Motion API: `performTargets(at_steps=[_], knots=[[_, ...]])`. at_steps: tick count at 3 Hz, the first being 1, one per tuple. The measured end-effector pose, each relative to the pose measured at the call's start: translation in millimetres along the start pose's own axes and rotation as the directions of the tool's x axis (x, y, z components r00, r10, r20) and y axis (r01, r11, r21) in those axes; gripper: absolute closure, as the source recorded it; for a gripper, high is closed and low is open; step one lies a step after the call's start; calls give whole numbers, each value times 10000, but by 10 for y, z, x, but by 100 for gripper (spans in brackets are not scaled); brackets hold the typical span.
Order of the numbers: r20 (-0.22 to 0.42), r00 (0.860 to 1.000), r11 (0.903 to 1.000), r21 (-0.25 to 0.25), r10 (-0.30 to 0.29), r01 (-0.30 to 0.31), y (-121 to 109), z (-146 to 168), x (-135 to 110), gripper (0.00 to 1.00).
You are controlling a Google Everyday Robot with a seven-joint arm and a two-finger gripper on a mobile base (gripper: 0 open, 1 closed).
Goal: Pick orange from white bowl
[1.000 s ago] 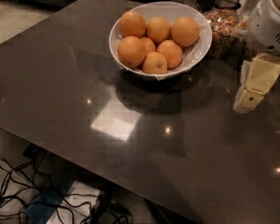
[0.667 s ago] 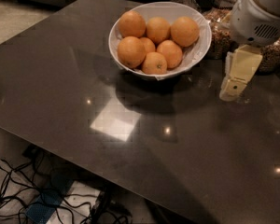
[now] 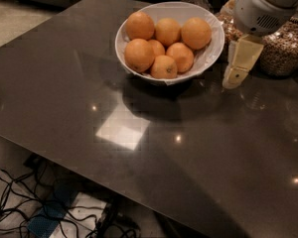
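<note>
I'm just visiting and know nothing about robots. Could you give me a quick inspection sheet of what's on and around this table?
Surface: dark glossy table, with light reflections on it.
Job's things: white bowl at the far side; seven oranges piled inside.
Clutter: jar of grains behind the gripper.
Grippers: gripper well above the table near the bowl's right rim, no orange in it.
Cables: tangled cables on the floor under the table's near edge.
Surroundings: pale floor beyond the table's left corner.

Pincer beside white bowl, arm cropped at top, jar part-hidden
</note>
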State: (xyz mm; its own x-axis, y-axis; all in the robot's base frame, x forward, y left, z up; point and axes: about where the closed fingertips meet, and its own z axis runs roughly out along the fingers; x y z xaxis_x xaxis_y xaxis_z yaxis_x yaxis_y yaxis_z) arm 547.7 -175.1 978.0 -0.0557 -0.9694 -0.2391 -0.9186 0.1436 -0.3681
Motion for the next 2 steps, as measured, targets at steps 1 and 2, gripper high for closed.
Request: performTargets(at_steps=[1,2], knots=[[120,9996,9988,414,-252,247,-113,-23,-26,0],[69,9997,9990,401,-221,218,-141,-4,-18,0]])
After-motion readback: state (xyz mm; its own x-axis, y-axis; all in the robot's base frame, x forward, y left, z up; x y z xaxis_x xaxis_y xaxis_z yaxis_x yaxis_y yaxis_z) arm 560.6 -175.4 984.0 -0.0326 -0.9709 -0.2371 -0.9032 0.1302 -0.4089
